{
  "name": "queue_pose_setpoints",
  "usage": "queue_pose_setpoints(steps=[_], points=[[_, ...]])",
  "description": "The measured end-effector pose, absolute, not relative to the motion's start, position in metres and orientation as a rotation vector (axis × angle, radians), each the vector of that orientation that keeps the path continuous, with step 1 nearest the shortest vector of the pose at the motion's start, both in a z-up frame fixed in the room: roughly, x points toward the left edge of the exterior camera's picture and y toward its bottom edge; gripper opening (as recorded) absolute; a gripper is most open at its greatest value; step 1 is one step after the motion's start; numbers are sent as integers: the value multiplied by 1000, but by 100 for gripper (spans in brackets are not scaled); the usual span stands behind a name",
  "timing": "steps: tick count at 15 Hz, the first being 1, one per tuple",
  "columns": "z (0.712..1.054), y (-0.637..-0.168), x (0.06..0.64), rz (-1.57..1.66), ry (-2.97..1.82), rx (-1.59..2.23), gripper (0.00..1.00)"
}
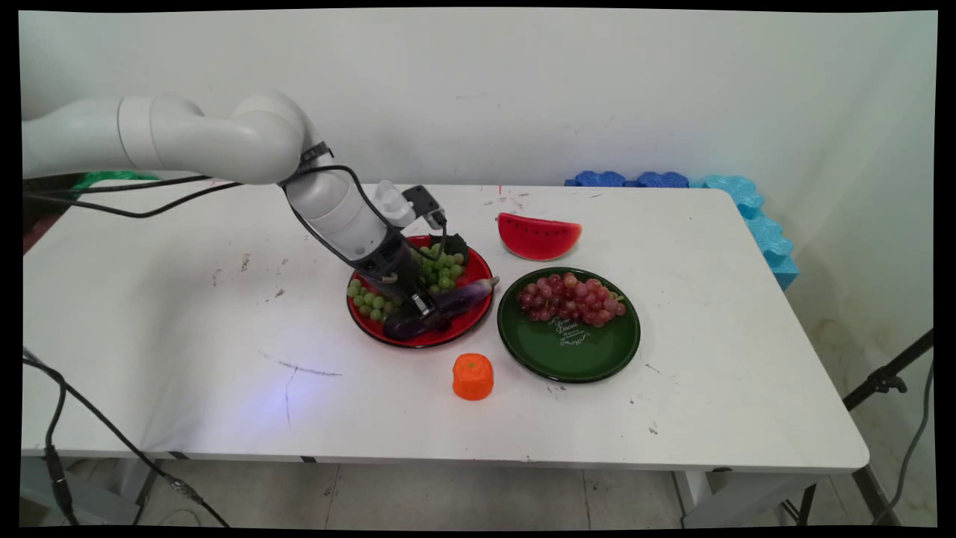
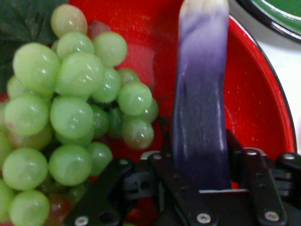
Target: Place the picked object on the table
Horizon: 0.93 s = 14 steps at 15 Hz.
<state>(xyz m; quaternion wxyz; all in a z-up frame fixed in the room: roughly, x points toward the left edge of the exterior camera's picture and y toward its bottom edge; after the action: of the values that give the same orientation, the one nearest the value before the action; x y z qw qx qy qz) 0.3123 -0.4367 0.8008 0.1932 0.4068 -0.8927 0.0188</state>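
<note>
The arm is reaching in from the left and tilting down over the red plate (image 1: 472, 323), with black cables hanging from it. On the left part of that plate a bunch of green grapes (image 1: 442, 270) is lying on a dark leaf, partly hidden behind the hand in the main view. Just to the right of the grapes, the gripper (image 1: 423, 317) is sitting low over the plate, and its fingers (image 2: 242, 165) are pressing in on both sides of a purple eggplant (image 1: 464, 296), clamping its thicker dark end. The eggplant is pointing its pale tip toward the plate's right rim; whether it is resting on the plate or just clear of it is hard to tell. In front of the red plate an orange fruit (image 1: 473, 376) is standing on the white table (image 1: 187, 329). Behind and to the right a watermelon slice (image 1: 538, 237) is lying on the table. Farther right, red grapes (image 1: 571, 297) are lying on a green plate (image 1: 575, 355).
</note>
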Motion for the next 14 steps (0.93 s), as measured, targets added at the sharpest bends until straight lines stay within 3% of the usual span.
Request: queue_pose_setpoints(steps=[6, 14], points=[[815, -447, 310, 80, -2504, 1094, 0], [900, -441, 298, 97, -2482, 979, 0]])
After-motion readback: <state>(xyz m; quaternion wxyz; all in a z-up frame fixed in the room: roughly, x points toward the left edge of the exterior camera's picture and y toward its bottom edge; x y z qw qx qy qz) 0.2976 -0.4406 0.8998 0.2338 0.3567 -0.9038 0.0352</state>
